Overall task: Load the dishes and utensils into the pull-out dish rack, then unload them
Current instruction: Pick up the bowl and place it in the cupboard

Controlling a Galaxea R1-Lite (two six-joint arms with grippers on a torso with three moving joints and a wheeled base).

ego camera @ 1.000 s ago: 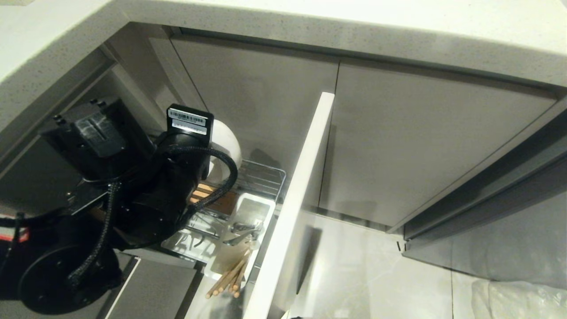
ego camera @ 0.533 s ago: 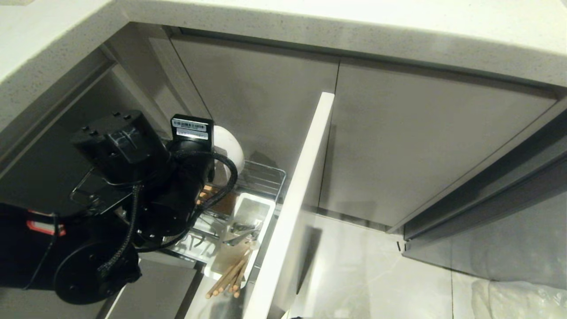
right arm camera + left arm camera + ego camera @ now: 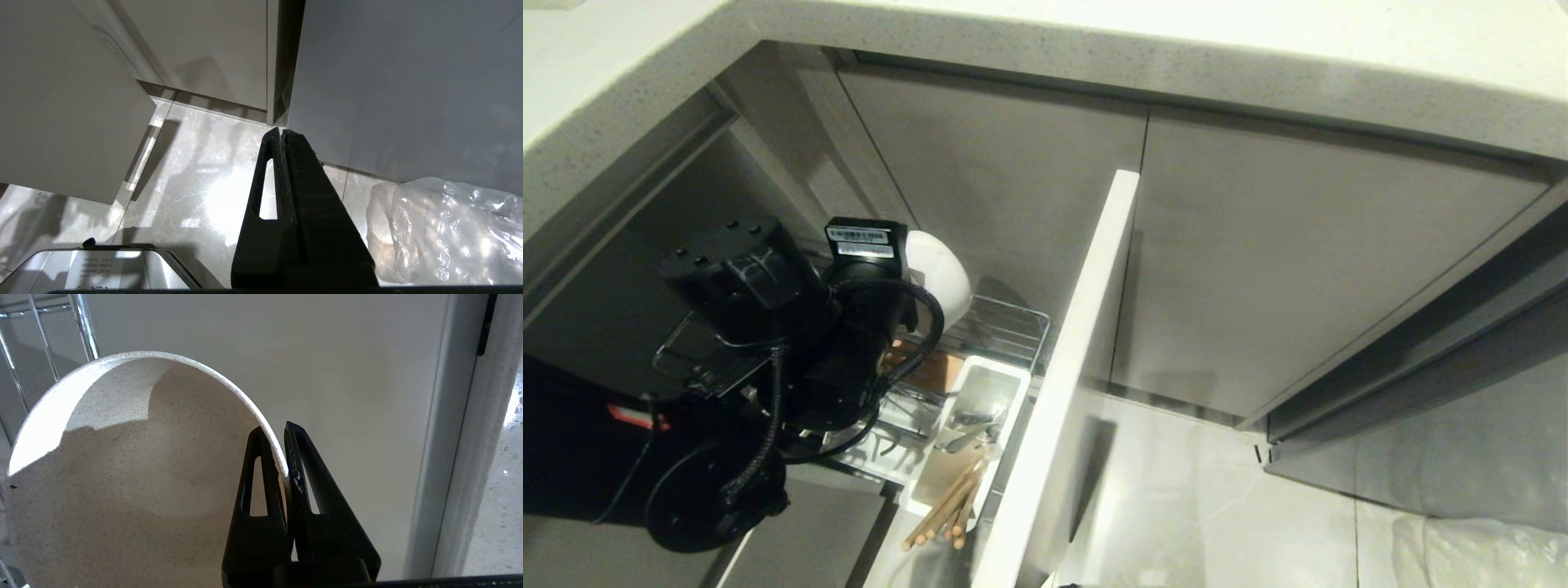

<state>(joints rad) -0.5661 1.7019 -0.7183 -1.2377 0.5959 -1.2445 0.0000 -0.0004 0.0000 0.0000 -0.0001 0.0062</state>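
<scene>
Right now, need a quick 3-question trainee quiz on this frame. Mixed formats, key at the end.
1. True or false: the left gripper is shut on the rim of the bowl.
2. Multiple choice: the chopsticks lie
A. on the floor
B. in the white utensil caddy, ends sticking out
C. in the right gripper
3. Fill in: the right gripper is shut, holds nothing, and hangs over the ____.

Key
1. True: one finger inside the rim, one outside.
2. B; a fork lies in the caddy too.
3. Floor.
</scene>
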